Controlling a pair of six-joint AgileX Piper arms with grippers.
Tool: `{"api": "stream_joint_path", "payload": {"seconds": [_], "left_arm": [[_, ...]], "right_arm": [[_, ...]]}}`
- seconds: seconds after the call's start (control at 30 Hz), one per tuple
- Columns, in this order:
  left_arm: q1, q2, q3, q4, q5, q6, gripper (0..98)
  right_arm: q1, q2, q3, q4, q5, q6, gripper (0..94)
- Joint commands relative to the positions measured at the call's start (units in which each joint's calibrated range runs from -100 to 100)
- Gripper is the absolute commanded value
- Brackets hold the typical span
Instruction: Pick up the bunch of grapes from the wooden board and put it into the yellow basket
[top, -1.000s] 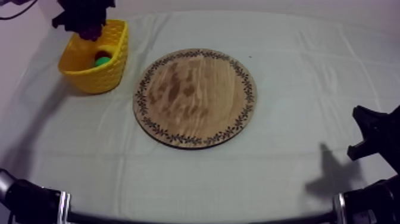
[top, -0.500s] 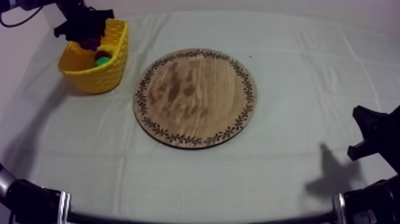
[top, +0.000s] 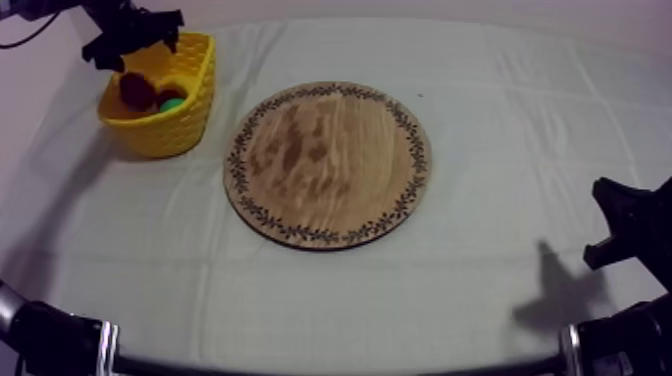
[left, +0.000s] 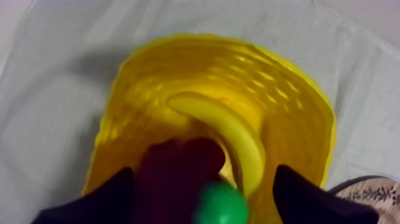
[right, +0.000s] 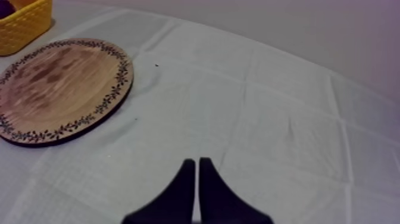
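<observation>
basket (top: 178, 132) — yellow | grapes (top: 137, 90) — dark maroon | board (top: 330, 165): brown, leafy-patterned rim

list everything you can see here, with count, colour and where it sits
yellow basket: 1, yellow, far left of the table
bunch of grapes: 1, dark purple, inside the basket
banana: 1, yellow, inside the basket along its wall
green fruit: 1, green, inside the basket beside the grapes
wooden board: 1, brown with patterned rim, mid table
cloth: 1, grey-white, over the table
left tool: 1, black, open, above the basket
right tool: 1, black, shut, over cloth at the right
</observation>
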Motion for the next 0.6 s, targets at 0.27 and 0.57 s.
{"api": "stream_joint_path", "payload": {"seconds": [0.27,0.57], "left_arm": [[-0.87,-4.24,1.63,-0.32,-4.98,0.53,76.9],[-2.40,-19.72,9.90,1.20,-15.26,-3.08,26.9]], "right_arm": [[0.02,-0.01,-0.03,0.01,0.00,0.02,0.4],[0.02,-0.01,-0.03,0.01,0.00,0.01,0.4]]}}
